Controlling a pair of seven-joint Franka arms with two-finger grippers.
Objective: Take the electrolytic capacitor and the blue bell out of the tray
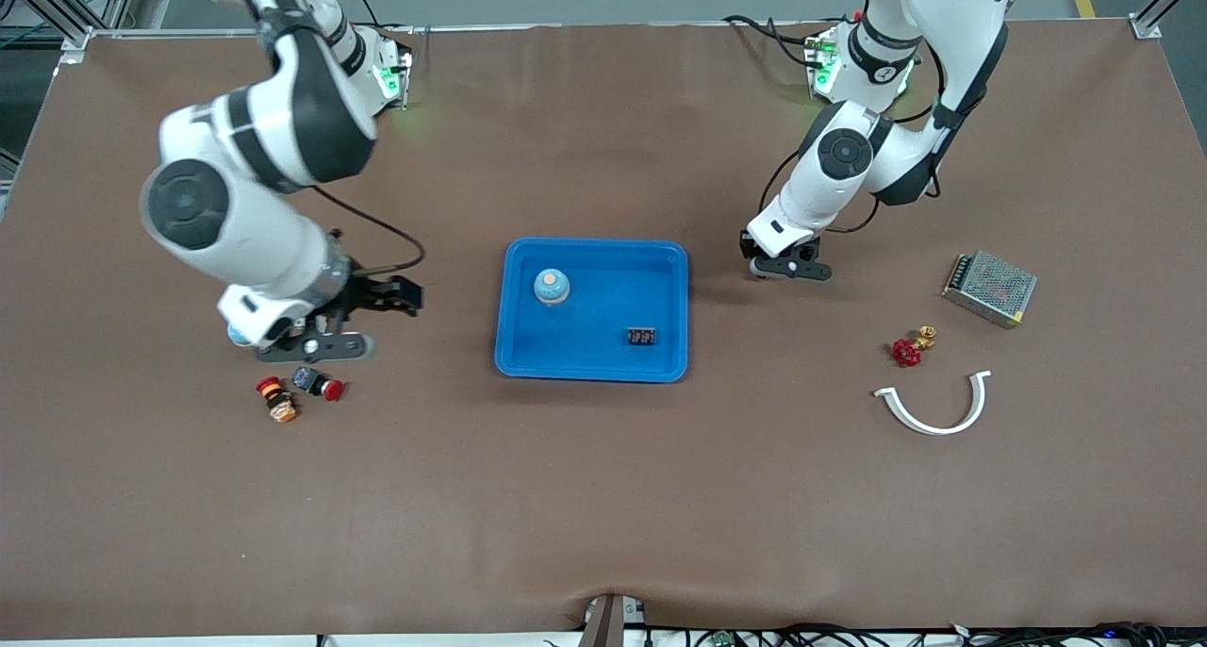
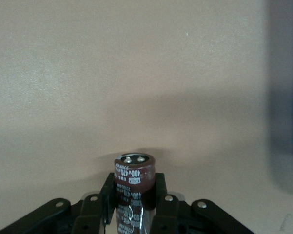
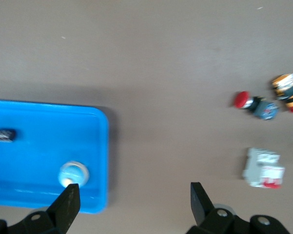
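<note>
My left gripper [image 2: 134, 179] is shut on the capacitor [image 2: 133, 171], a brown cylinder with white print that stands upright between the fingers. In the front view the left gripper [image 1: 790, 268] is low over the table beside the blue tray [image 1: 592, 364], toward the left arm's end, and the capacitor is hidden under the hand. The bell [image 1: 552, 287], a pale blue dome with an orange top, sits in the tray; in the right wrist view the bell [image 3: 73, 174] shows too. My right gripper [image 1: 391, 295] [image 3: 134, 190] is open and holds nothing, over the table between the tray and the push buttons.
A small black part [image 1: 642, 336] lies in the tray. Two push buttons [image 1: 278, 400] [image 1: 318, 383] and a white breaker [image 3: 263, 168] lie toward the right arm's end. A mesh power supply [image 1: 989, 289], a red valve [image 1: 910, 348] and a white curved piece [image 1: 934, 406] lie toward the left arm's end.
</note>
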